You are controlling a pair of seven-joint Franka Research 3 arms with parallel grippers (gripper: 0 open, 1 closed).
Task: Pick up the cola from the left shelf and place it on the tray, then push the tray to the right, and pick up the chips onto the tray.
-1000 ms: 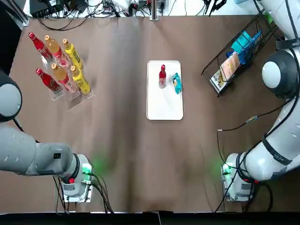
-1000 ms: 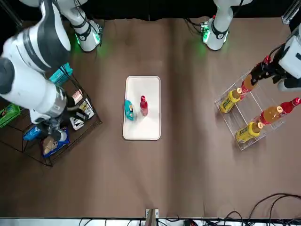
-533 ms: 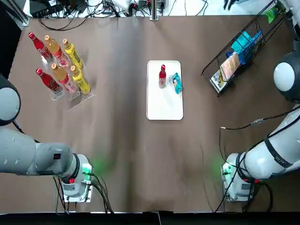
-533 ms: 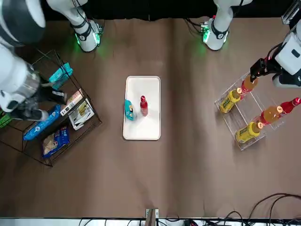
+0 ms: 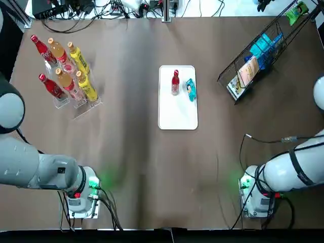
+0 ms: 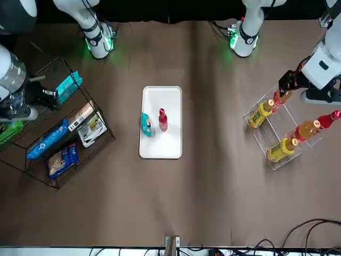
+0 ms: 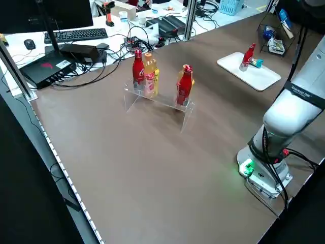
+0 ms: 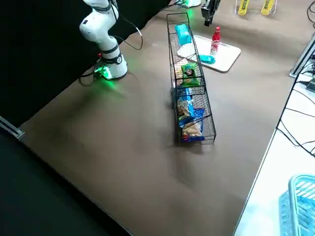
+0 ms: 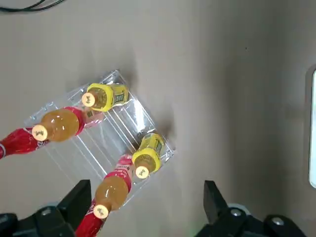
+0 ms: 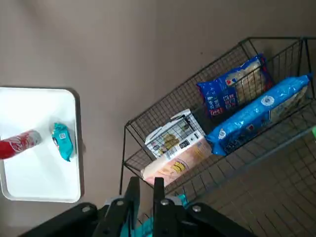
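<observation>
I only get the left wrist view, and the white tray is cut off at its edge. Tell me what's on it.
Observer: The white rectangular tray holds an upright red cola bottle with a small teal chips packet lying beside it.
Operator: Now give me the right arm's position.
Observer: The right gripper is raised above the black wire basket, on the table's right side.
Operator: Place my own gripper from outside.
Observer: The left gripper hangs well above the clear bottle rack; the left side view shows nothing near the bottles.
</observation>
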